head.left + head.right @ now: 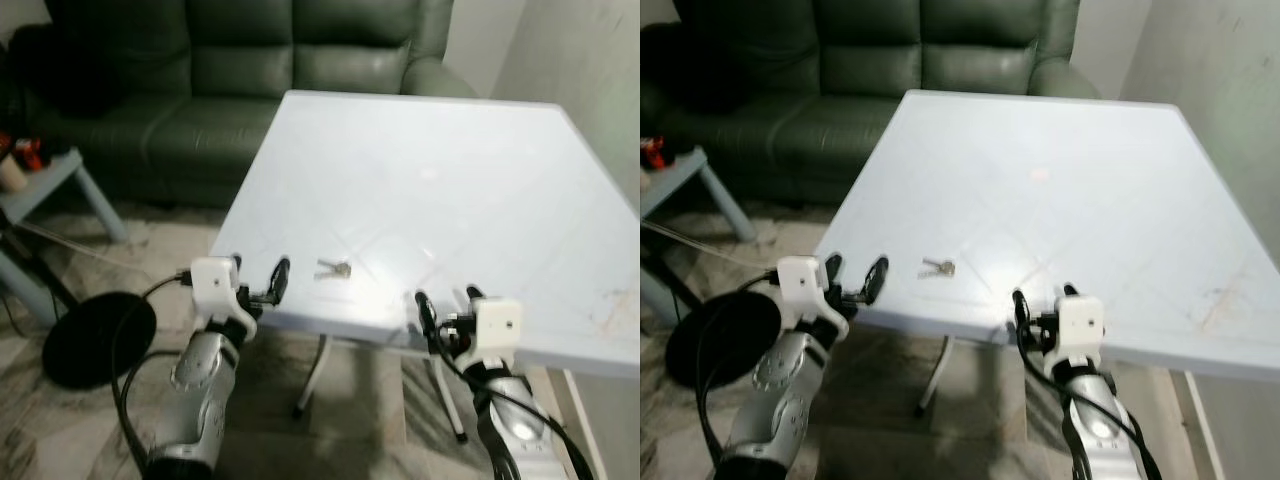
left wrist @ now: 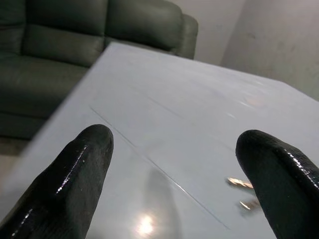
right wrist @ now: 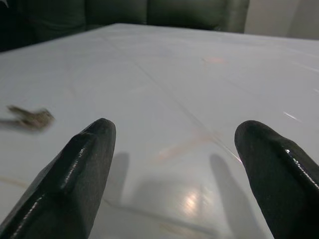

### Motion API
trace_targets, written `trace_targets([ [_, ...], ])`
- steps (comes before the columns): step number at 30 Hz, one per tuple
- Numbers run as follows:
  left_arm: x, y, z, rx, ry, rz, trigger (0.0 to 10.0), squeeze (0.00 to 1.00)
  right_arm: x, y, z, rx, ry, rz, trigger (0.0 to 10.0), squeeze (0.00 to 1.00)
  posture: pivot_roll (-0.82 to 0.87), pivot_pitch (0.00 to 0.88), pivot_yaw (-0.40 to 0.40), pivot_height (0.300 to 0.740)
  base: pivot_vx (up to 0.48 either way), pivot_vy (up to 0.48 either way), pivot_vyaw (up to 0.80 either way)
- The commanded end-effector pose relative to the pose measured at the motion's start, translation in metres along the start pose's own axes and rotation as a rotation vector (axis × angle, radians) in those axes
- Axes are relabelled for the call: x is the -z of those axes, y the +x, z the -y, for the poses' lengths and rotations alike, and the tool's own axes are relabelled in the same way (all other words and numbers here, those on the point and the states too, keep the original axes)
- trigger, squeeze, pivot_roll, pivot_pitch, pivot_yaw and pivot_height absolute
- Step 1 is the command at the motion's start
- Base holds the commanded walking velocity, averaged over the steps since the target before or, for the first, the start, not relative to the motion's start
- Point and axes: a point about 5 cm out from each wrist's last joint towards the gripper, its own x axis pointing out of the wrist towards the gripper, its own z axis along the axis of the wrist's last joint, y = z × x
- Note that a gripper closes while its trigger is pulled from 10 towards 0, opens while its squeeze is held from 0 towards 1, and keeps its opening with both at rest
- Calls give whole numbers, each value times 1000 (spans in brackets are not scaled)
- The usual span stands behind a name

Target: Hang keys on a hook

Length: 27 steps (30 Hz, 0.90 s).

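Note:
A small bunch of keys (image 1: 333, 269) lies flat on the white table (image 1: 430, 190), close to its near edge. My left gripper (image 1: 258, 279) stands open at the table's near left corner, a short way left of the keys (image 2: 244, 191). My right gripper (image 1: 447, 305) is open at the near edge, to the right of the keys (image 3: 29, 117). Neither gripper touches them. No hook can be made out.
A dark green sofa (image 1: 250, 80) stands behind the table. A low grey side table (image 1: 50, 190) with small items is at the left. A round black base (image 1: 98, 338) with a cable rests on the floor at the left. A pale wall (image 1: 590, 80) runs along the right.

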Motion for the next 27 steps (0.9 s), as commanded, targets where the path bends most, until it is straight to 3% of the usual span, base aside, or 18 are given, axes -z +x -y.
trace_targets([
  [1, -2, -4, -12, -47, 16, -1, 10000, 0, -2, 1, -7, -12, 16, 7, 10000, 0, -63, 68, -8, 732, 0, 401, 0],
  [20, -2, -3, -10, -67, 26, 20, 10000, 0, 1, 6, -4, 14, -17, -36, 10000, 0, -61, 53, -17, 732, 0, 0, 0],
  [22, -2, -4, -10, -68, 23, 20, 10000, 0, 4, 6, -5, 12, 32, -72, 10000, 0, -62, 53, -17, 732, 0, 0, 0],
  [27, -1, -4, -9, -74, 18, 19, 10000, 0, 4, 8, -2, 34, -13, -89, 10000, 0, -66, 53, -18, 732, 0, 0, 0],
])
